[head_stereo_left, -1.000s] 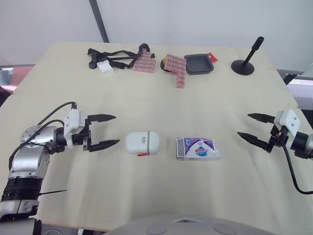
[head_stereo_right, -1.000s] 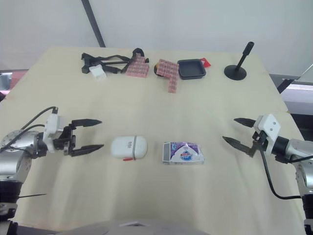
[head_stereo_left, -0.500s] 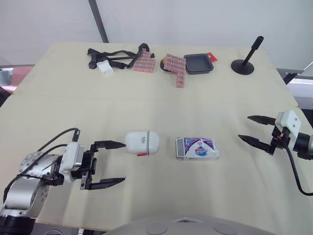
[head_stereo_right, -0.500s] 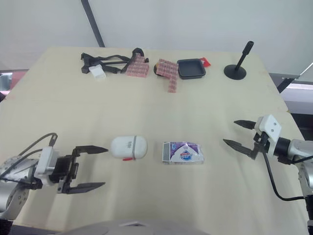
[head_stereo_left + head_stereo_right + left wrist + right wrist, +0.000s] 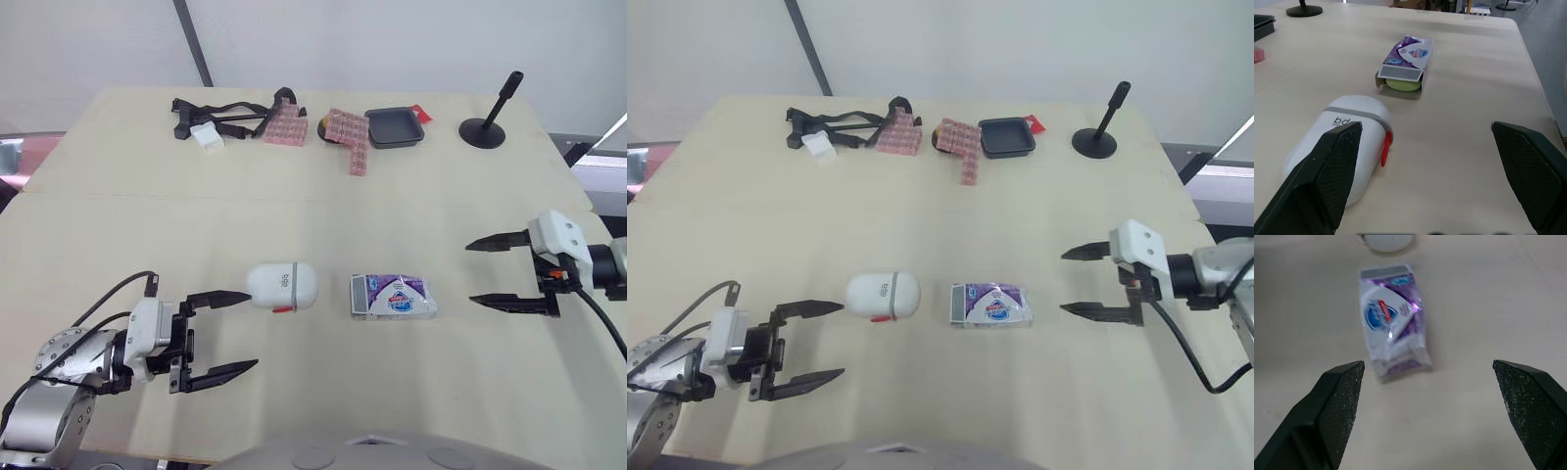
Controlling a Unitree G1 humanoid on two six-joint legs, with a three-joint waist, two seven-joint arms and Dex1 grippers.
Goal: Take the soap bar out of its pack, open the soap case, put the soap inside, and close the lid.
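A white oval soap case (image 5: 283,286) with a grey band and a red latch lies shut in the middle of the table. To its right lies the purple-and-white soap pack (image 5: 394,297), its left end open with the green bar (image 5: 1402,85) showing inside. My left gripper (image 5: 229,333) is open just left of the case, its far finger close to the case's end; I cannot tell if they touch. My right gripper (image 5: 482,271) is open to the right of the pack, pointing at it, a short gap away.
Along the far edge lie black straps with a white tag (image 5: 223,117), pink textured blocks (image 5: 350,134), a small black tray (image 5: 396,127) and a black stand with an upright handle (image 5: 487,130). The table's right edge runs close to my right arm.
My right gripper turned and moved left toward the pack over the second. My left gripper moved toward the front edge, then edged right beside the case. Case and pack stayed put.
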